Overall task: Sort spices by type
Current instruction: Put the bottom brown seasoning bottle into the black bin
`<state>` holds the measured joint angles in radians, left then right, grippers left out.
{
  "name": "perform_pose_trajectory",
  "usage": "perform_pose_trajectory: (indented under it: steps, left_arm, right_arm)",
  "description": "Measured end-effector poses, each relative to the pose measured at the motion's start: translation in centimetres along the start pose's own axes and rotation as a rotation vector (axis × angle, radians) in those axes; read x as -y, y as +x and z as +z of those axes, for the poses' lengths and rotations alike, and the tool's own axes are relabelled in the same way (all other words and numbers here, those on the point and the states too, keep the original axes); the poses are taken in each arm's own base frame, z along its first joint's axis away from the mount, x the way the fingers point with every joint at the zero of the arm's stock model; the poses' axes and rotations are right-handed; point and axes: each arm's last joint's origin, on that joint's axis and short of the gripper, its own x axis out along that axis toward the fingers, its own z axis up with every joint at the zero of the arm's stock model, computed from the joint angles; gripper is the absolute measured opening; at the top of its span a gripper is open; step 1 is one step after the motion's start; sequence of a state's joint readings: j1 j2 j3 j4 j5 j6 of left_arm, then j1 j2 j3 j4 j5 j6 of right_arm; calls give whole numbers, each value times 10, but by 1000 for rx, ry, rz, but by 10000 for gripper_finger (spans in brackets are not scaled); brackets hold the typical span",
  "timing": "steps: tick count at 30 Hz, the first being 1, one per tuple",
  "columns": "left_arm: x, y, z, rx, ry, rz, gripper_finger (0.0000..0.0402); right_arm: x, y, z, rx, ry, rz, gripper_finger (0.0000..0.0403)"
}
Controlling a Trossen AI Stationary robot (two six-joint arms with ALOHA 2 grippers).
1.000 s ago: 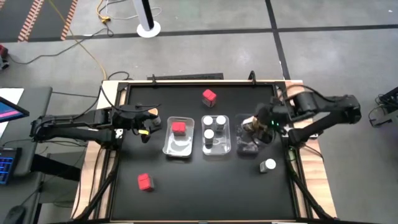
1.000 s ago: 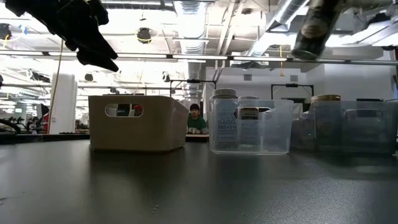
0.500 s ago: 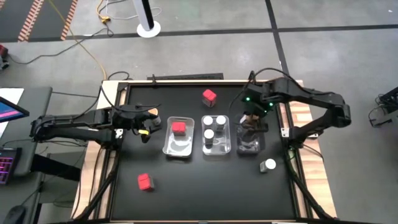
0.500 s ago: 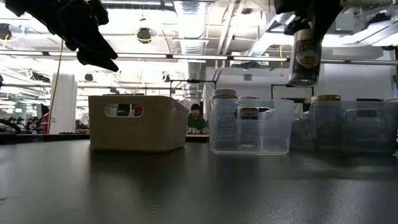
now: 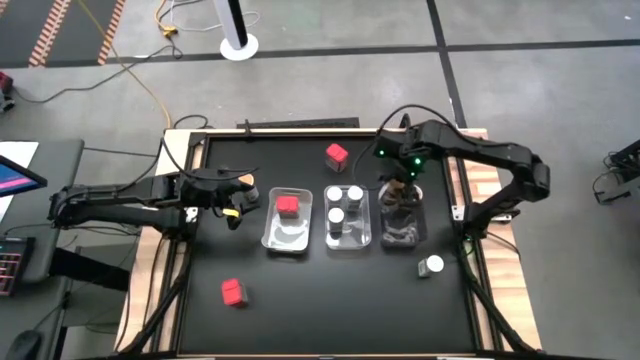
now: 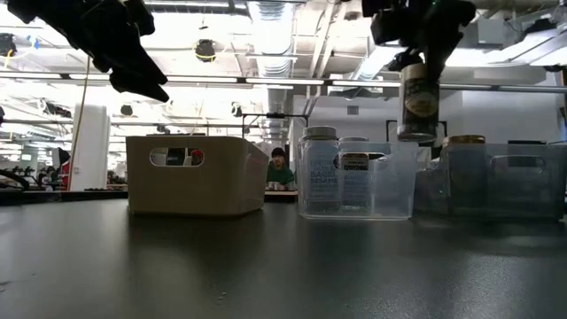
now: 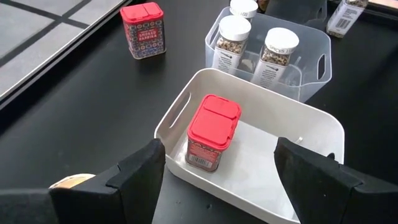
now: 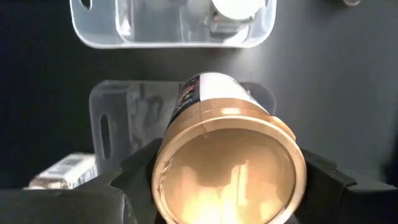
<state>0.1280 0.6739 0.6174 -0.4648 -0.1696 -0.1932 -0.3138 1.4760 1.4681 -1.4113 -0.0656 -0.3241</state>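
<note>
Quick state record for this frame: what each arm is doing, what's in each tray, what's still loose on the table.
right gripper: shut on tan-lidded jar, held upright over the right tray
left gripper: open, empty, beside the left tray
left tray: one red box
middle tray: white-lidded jars
right tray: contents unclear
loose: red box at back, red box at front, white-lidded jar at front right
</note>
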Motion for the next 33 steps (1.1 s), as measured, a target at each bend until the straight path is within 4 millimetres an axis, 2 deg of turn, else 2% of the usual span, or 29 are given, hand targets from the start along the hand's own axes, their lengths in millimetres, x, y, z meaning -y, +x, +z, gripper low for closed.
perform_pose_trajectory:
  steps: [4,15,20,30,33]
  left_arm:
    - [0,0,0,0,1,0,290]
    - [0,0,0,0,2,1,290]
    - [-1,0,0,5,2,28,290]
    - [-1,0,0,5,3,30,290]
    - [-1,0,0,5,3,30,290]
  right_arm:
    - [4,-2,-1,34,2,-4,301]
    - [3,-9,-28,123,28,-38,301]
    - [4,-4,-25,107,28,-32,301]
    - [9,19,-12,3,21,17,301]
    - [8,25,-13,0,20,18,301]
